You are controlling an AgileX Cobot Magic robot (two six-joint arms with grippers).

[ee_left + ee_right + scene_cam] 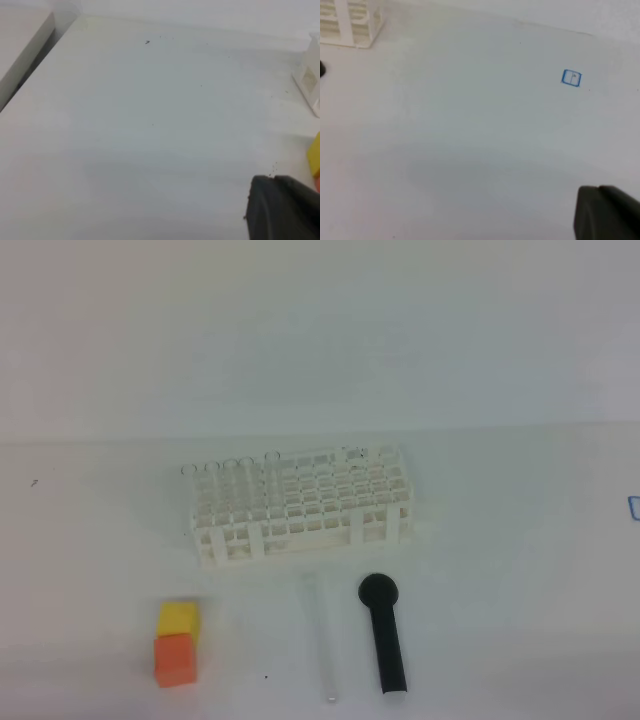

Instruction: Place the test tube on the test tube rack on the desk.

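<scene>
Nothing has been picked up; the task looks to be at its very start. The test tube lies flat on the desk, just in front of the test tube rack, slightly right of the rack's middle, running from near the rack toward the near edge. It is almost transparent; only a faint outline and a small bright ring at its near end show.

A black round-headed stick lies beside the tube on its right, parallel, close but apart from it. A yellow block and an orange block sit touching each other, in front of the rack's left corner, well apart from the tube. Several clear tubes stand in the left part of the rack; their round rims show along its back row.

Neither arm appears in the high view. The left gripper and right gripper each show only as a dark corner in their own wrist views, both clenched, holding nothing, over bare desk to either side of the rack.

Next move, judged: one gripper must spread its jaws, come in over the tube, and close across it without nudging the black stick. The glass will likely roll or slip, and it is hard to see. The tube must then be tipped upright to enter a hole.
</scene>
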